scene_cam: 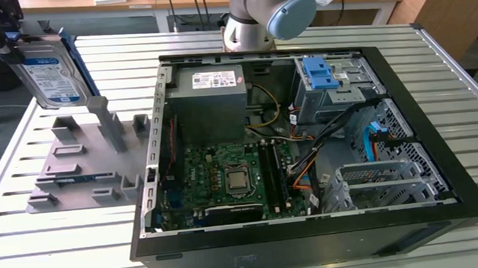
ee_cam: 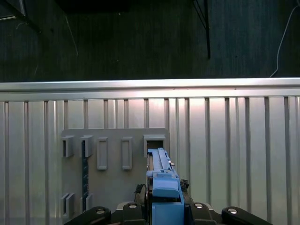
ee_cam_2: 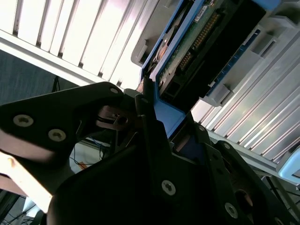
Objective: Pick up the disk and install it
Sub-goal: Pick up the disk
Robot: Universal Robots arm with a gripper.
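Silver with a blue frame, the disk point(scene_cam: 49, 73) hangs label-outward from the jaws, which are clamped narrow on its upper edge. In the second wrist view the black fingers point(ee_cam_2: 150, 136) press on the blue frame from both sides, and the green circuit side of the disk point(ee_cam_2: 201, 37) runs away from them. In the first wrist view the frame's edge point(ee_cam: 164, 187) stands straight out from between the jaws.

Directly under the jaws lies a grey stand point(scene_cam: 77, 173) with upright posts and slots. The disk is raised above its base plate, close by the tallest post; I cannot tell whether they touch. In the first wrist view the disk lines up with one open slot of the stand point(ee_cam: 112, 183).

The stand sits on a slatted metal table point(scene_cam: 56, 242). Beside the jaws, toward the exterior view's right, an open black case point(scene_cam: 310, 241) lies on the same table, well apart from the disk. Inside it are a grey power supply point(scene_cam: 213, 104), a green board point(scene_cam: 224, 165) and a blue latch point(scene_cam: 319, 74) on a metal bay. The arm point(scene_cam: 269, 12) stands beyond the case.
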